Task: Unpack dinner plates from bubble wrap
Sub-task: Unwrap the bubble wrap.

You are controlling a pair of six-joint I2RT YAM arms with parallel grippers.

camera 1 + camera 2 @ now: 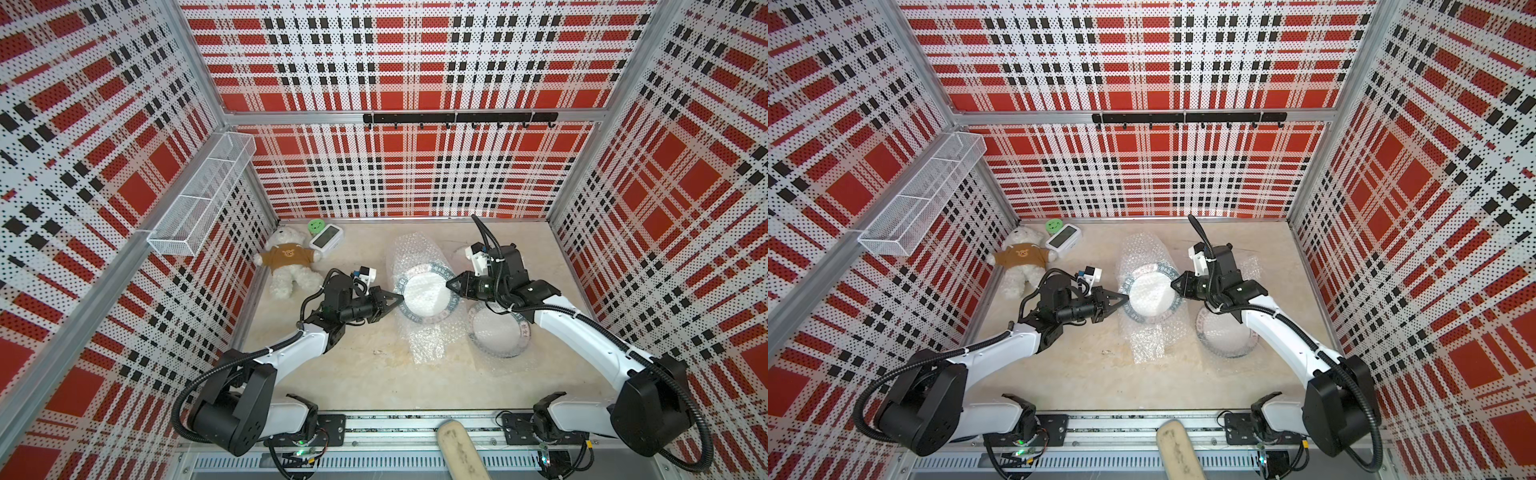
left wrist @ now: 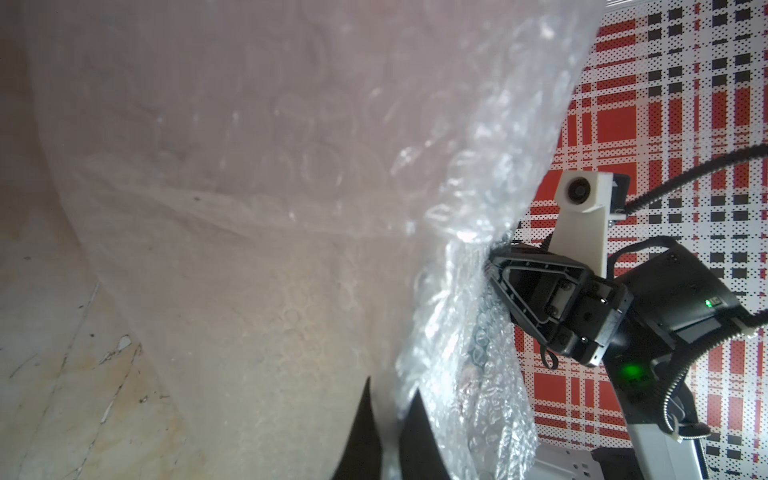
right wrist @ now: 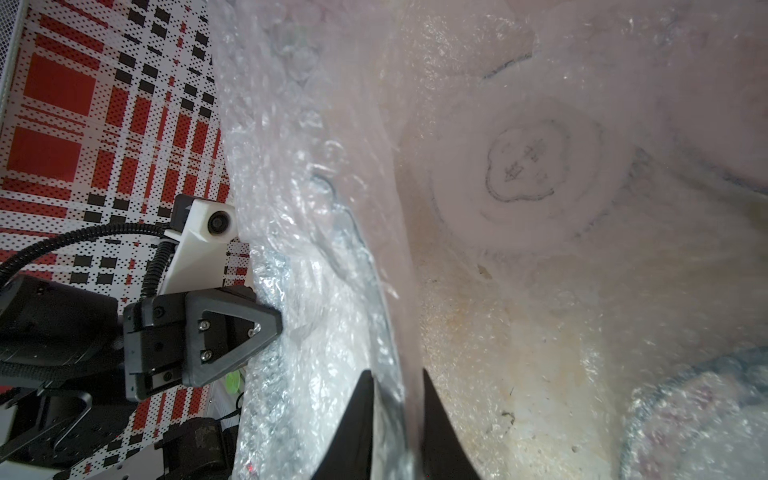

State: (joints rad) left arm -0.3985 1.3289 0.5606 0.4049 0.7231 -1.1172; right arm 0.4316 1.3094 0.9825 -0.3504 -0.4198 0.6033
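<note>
Beige tabletop [image 1: 365, 378]: left end effector [image 1: 400, 297], right end effector [image 1: 448, 285] clamp wrapped plate's [image 1: 426, 294] opposite edges.

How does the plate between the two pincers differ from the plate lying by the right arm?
The centre plate is flanked at opposite edges by the left pincer and right pincer; the near plate has neither on it. The centre plate's bubble wrap trails off as a long sheet; the near plate's seems to lie over its face. Both are round and white, with dark rim bands.
</note>
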